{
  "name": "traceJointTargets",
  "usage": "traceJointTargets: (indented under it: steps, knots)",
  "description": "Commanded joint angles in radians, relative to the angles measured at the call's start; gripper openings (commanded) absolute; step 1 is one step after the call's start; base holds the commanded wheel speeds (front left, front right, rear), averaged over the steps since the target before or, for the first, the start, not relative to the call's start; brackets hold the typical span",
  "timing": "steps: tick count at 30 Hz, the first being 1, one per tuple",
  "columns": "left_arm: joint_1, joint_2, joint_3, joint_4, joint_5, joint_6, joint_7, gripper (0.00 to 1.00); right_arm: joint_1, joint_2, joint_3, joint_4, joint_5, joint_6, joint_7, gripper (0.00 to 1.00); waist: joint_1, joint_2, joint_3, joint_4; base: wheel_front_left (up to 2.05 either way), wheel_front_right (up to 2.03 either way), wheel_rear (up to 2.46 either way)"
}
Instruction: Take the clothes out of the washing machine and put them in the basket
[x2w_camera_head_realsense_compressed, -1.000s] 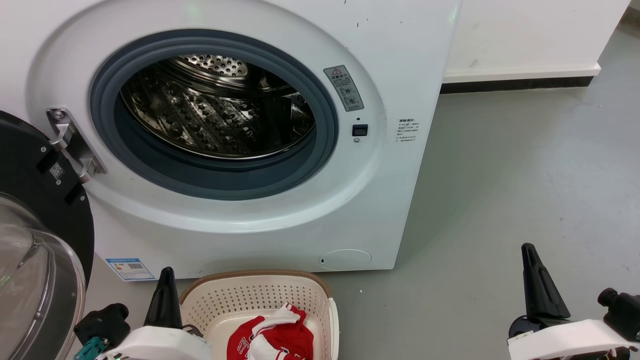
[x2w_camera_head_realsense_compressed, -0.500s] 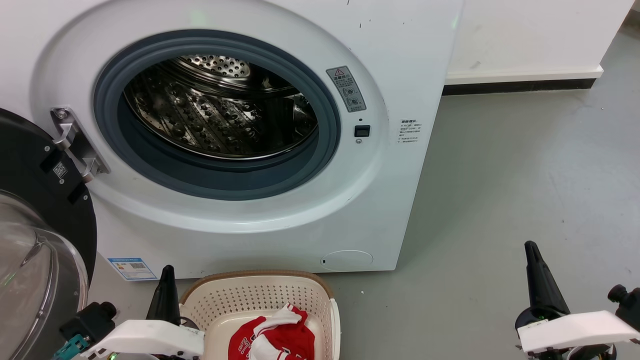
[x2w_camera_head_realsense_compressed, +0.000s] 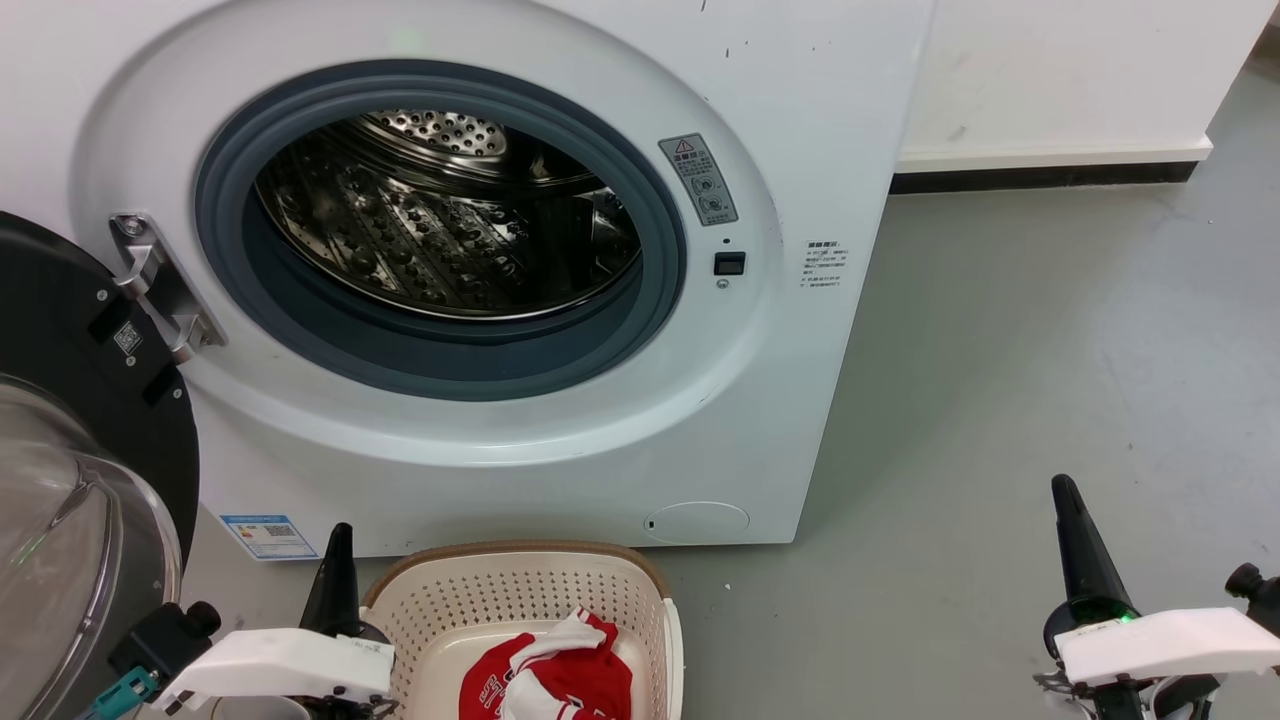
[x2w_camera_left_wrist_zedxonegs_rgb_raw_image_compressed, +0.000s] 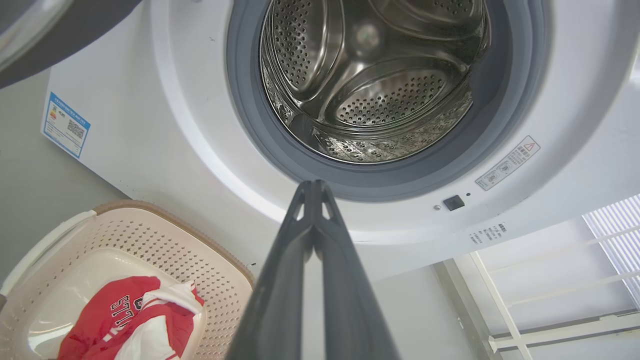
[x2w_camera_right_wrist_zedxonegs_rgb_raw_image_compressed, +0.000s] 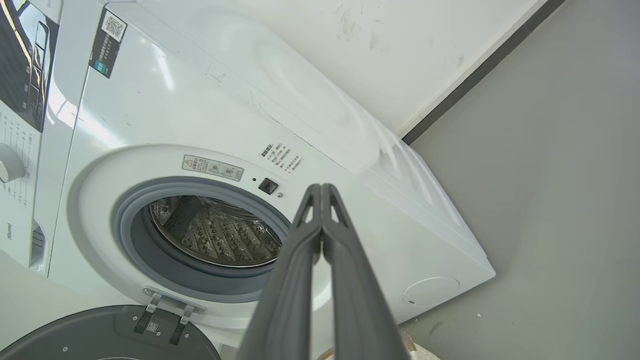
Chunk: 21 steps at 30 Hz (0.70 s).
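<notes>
Here, I face a white front-loading washing machine whose black-framed glass door hangs open on my left side. Its perforated steel drum, seen through the grey-rimmed porthole, is bare metal across every part I can see. The clothes, red fabric with white striped trim and part of some lettering, lie bunched inside the basket. The basket is a cream perforated tub with a brown rim, standing on the grey floor just in front of the machine's base. My left gripper is clenched on nothing: in its wrist view the two dark fingers press together, their tips pointing toward the lower rim of the porthole. In the head view it sits just beside the basket's left edge, apart from the clothes. My right gripper is likewise closed on nothing, fingers pressed tip to tip, and it sits well apart to the right of the machine, over bare floor. A small warning sticker is fixed to the right of the porthole, and a blue label sits at the machine's lower left corner. A white wall with a dark skirting strip runs behind.
</notes>
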<state>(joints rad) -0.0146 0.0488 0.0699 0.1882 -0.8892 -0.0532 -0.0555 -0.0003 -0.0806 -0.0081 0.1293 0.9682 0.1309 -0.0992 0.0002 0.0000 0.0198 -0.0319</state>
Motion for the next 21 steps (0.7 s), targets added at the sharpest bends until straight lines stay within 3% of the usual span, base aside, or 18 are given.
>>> traceJointTargets:
  steps: [1, 21]
  knots:
    - [-0.028, 0.002, 0.005, -0.007, -0.031, -0.005, 0.006, 0.0, -0.023, -0.008, -0.004, -0.003, 0.033, 0.0, 0.006, 0.0, -0.0001, 0.0, 0.0, 0.001, 0.0, 0.0, 0.0]
    - [-0.053, 0.002, 0.019, 0.015, -0.265, -0.031, 0.062, 0.0, -0.055, -0.009, -0.021, 0.036, 0.254, 0.0, 0.063, 0.0, -0.0001, 0.0, -0.005, 0.009, 0.0, 0.0, 0.0]
